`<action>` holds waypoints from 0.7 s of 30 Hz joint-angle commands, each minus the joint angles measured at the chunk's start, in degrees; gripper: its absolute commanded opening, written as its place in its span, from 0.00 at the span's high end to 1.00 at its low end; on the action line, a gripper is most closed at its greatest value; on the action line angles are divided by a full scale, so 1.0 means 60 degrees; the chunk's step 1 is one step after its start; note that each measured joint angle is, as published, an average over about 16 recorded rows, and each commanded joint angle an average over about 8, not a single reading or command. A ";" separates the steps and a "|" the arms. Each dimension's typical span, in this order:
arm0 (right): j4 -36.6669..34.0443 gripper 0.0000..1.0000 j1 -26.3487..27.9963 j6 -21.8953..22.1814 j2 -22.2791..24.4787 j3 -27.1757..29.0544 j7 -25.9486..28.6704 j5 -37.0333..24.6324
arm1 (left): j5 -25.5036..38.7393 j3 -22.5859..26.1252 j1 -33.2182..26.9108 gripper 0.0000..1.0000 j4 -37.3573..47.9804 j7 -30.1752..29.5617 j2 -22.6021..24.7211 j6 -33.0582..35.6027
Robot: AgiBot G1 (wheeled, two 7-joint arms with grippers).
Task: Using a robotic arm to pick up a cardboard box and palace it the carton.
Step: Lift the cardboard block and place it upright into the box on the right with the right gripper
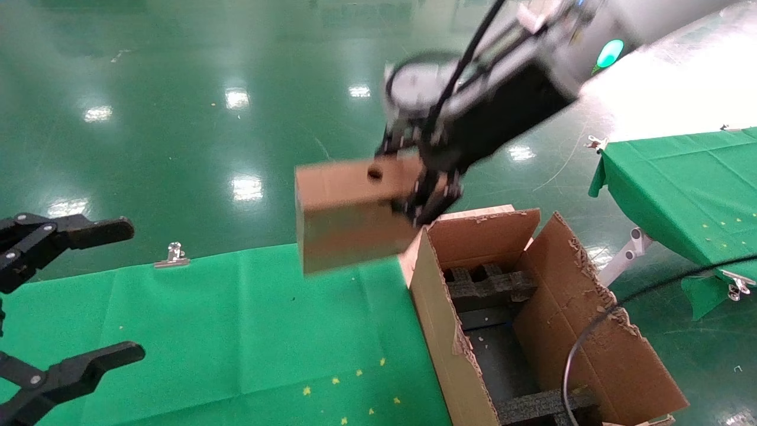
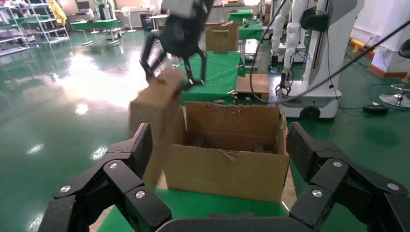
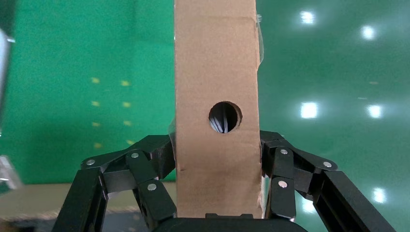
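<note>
head: right tool (image 1: pixel 414 183) clamped on the cardboard box (image 1: pixel 349 216), held in the air just beside the carton (image 1: pixel 591 331) rim, over the table (image 1: pixel 236 331) edge, probably so it clears the flaps | left wrist: left tool (image 2: pixel 217 193) parked, fingers spread wide, holding nothing | right wrist: fingers (image 3: pixel 280 179) squeeze both broad sides, hole facing the camera

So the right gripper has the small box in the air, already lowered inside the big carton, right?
Not inside. The right gripper does hold the cardboard box in the air, but the head view shows it beside the carton, above the green table.
</note>
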 commanded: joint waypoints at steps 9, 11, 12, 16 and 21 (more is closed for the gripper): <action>-0.0320 1.00 0.1287 -0.0053 0.0894 -0.1225 0.0006 0.0181 | 0.0000 0.0000 0.0000 0.00 0.0000 0.0000 0.0000 0.0000; -0.0170 1.00 0.1556 -0.0052 0.1325 -0.1574 0.0173 0.0117 | 0.0000 0.0000 0.0000 0.00 0.0000 0.0000 0.0000 0.0000; -0.0067 1.00 0.1700 -0.0049 0.1552 -0.1753 0.0267 0.0075 | 0.0000 0.0000 0.0000 0.00 0.0000 0.0000 0.0000 0.0000; 0.0449 1.00 0.2260 -0.0024 0.2472 -0.2433 0.0677 -0.0126 | 0.0000 0.0001 0.0000 0.00 0.0000 0.0000 0.0000 0.0000; 0.1188 1.00 0.2806 0.0037 0.3586 -0.3167 0.1187 -0.0425 | 0.0000 0.0001 0.0000 0.00 0.0000 0.0000 0.0000 0.0000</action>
